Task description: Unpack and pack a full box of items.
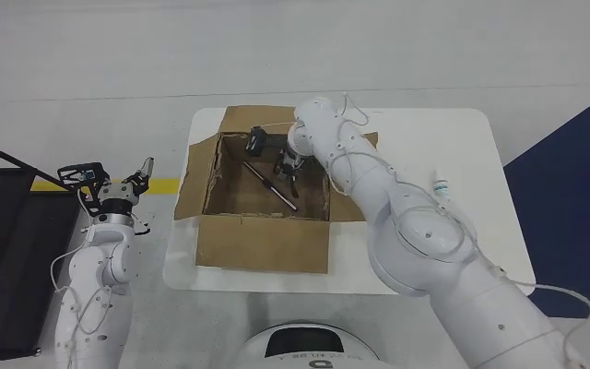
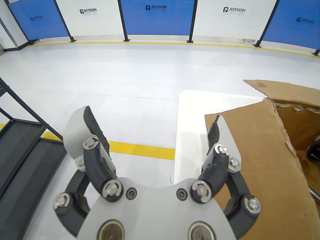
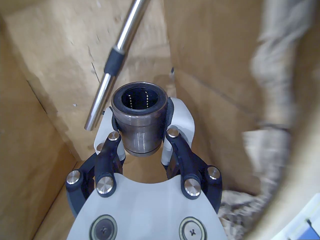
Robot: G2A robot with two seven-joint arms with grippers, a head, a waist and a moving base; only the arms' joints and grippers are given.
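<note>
My right gripper (image 3: 143, 117) pinches the bearing (image 3: 139, 106) inside the box (image 1: 263, 244), far right, unpacking I judge; next I lift straight up, clear of rod (image 3: 130, 21) and wall

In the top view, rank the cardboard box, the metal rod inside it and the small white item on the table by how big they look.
1. cardboard box, by far the largest
2. metal rod
3. small white item, smallest
</note>
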